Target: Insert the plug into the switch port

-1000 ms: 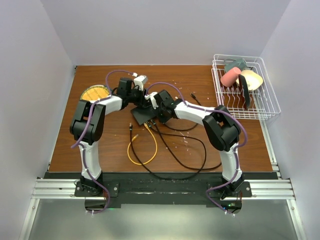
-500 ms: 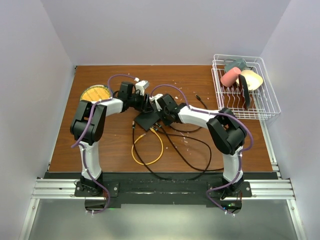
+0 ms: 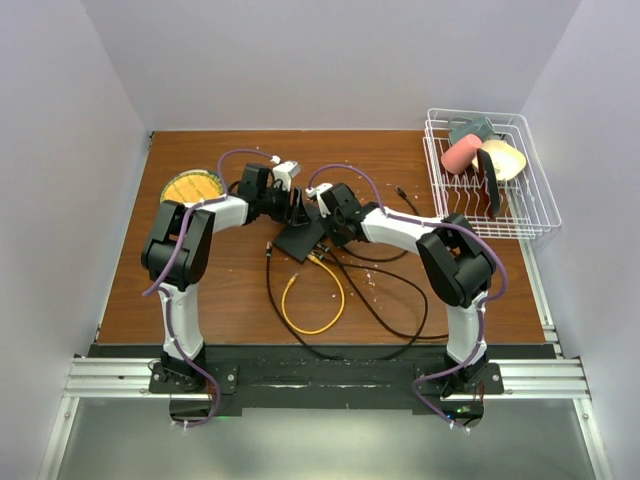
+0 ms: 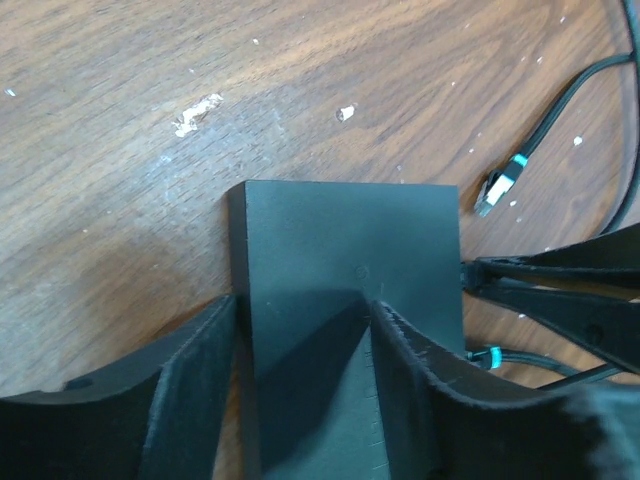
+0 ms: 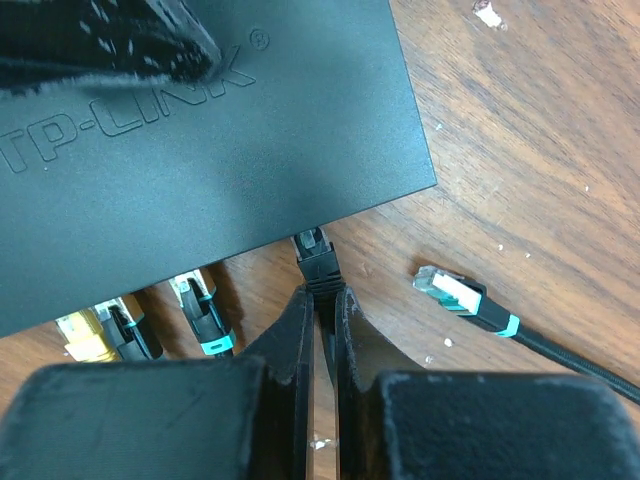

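Right wrist view: right gripper (image 5: 320, 300) is pinching the plug (image 5: 312, 252) at the switch (image 5: 220, 130) edge; left gripper (image 4: 303, 310), jaws apart, is overhanging it; push straight

White arms (image 3: 180, 310), black joints (image 3: 175, 245), purple cables (image 3: 236, 153), black felt-edged left hand (image 4: 300, 305)

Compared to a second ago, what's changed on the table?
The switch slid right, the left end effector and right end effector moving with it; the yellow cable loop dragged right too. No grasp or release visible from above. The dish rack and yellow plate stayed put.
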`<control>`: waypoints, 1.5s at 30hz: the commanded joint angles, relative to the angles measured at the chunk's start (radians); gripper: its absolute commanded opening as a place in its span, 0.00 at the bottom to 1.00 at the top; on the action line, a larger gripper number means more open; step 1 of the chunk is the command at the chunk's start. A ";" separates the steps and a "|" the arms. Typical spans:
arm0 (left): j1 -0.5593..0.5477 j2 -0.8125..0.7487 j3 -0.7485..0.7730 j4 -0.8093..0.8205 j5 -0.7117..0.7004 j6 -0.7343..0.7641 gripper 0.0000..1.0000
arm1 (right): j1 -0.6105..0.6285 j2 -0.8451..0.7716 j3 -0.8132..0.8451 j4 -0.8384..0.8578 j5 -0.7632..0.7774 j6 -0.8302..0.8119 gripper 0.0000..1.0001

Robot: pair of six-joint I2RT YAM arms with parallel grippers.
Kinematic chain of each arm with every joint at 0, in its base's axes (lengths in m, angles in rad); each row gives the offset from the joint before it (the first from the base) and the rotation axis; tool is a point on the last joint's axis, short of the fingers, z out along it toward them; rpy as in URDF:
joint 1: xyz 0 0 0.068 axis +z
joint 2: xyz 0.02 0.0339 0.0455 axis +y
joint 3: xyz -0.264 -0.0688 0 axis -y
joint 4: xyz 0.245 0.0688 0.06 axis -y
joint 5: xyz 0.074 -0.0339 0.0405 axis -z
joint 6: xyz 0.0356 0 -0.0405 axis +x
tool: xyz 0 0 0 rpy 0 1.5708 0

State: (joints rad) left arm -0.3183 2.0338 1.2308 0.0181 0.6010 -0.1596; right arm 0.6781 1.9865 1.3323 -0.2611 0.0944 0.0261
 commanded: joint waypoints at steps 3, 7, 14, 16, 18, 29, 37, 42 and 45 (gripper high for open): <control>-0.076 -0.017 -0.094 -0.138 0.289 -0.231 0.69 | 0.020 -0.101 0.012 0.645 -0.091 0.020 0.10; 0.043 -0.032 -0.085 -0.095 0.208 -0.271 0.76 | 0.023 -0.143 -0.085 0.643 -0.091 0.018 0.17; 0.101 -0.096 0.015 -0.124 0.056 -0.252 0.98 | 0.023 -0.222 -0.232 0.620 -0.078 -0.003 0.29; 0.101 -0.138 0.027 -0.121 0.023 -0.241 1.00 | 0.023 -0.244 -0.242 0.606 -0.064 -0.014 0.34; 0.101 -0.182 0.044 -0.124 -0.006 -0.230 1.00 | 0.023 -0.261 -0.242 0.585 -0.051 -0.015 0.41; 0.101 -0.558 -0.102 0.066 -0.134 -0.218 1.00 | 0.023 -0.607 -0.286 0.438 0.051 0.015 0.99; 0.101 -0.636 -0.123 0.020 -0.262 -0.192 1.00 | 0.023 -0.897 -0.406 0.318 0.114 0.040 0.99; 0.101 -0.664 -0.154 0.068 -0.265 -0.202 1.00 | 0.021 -0.979 -0.436 0.261 0.139 0.054 0.99; 0.101 -0.676 -0.165 0.101 -0.264 -0.205 1.00 | 0.023 -0.999 -0.438 0.232 0.143 0.054 0.99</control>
State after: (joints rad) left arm -0.2180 1.4071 1.0763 0.0383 0.3580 -0.3748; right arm 0.6998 1.0111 0.9070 0.0231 0.2005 0.0639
